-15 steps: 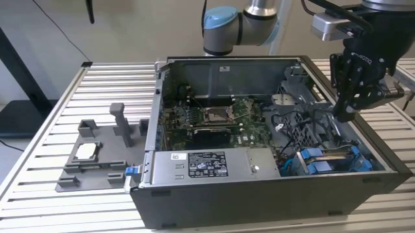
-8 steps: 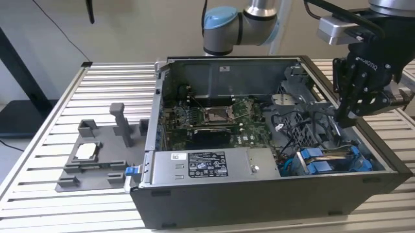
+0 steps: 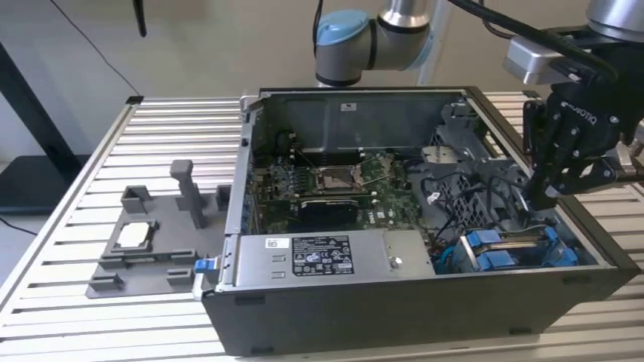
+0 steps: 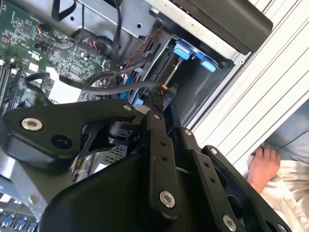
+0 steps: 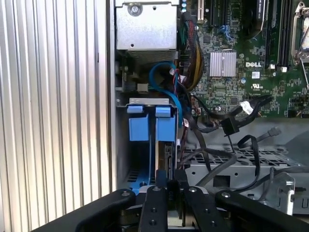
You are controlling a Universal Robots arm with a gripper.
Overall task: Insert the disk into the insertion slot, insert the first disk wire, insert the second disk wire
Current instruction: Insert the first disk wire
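Observation:
My black gripper hangs over the corner of the open computer case at the exterior view's right, above the insertion slot with its blue fittings. The disk's blue carrier sits in that slot, the disk seen edge-on. In both wrist views the fingers are close together on a small black connector of a disk wire, whose black cable trails back toward the motherboard. The gripper holds this connector just above the slot and the gripper lines up with the disk's edge.
The case stands on a slatted metal table. Inside are the motherboard, a grey power-supply box and loose black cables. A grey fixture lies at the exterior view's left. A person's hand rests beside the table.

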